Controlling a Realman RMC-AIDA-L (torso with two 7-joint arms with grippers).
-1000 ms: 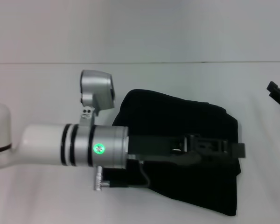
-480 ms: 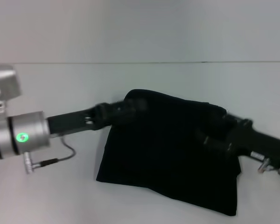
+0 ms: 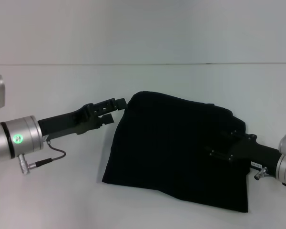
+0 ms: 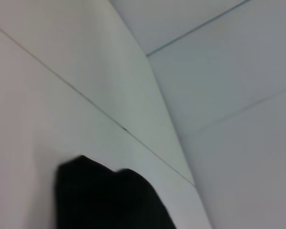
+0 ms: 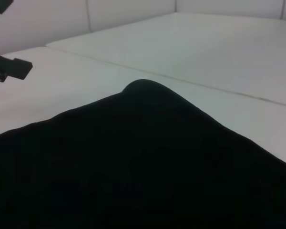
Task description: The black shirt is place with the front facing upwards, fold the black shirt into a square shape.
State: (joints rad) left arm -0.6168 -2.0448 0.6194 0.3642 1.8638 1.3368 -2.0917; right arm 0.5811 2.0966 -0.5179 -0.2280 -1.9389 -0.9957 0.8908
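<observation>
White desk (image 3: 47,200) is spreading under us, and on it the black shirt (image 3: 176,157) is lying as a folded, roughly square bundle right of centre, its longer side running left to right. Our right tool (image 3: 224,151) is resting over the shirt's right part; its jaws are standing open. Farther off, our left tool (image 3: 115,106) is hovering parted and empty just beside the shirt's far left corner.
</observation>
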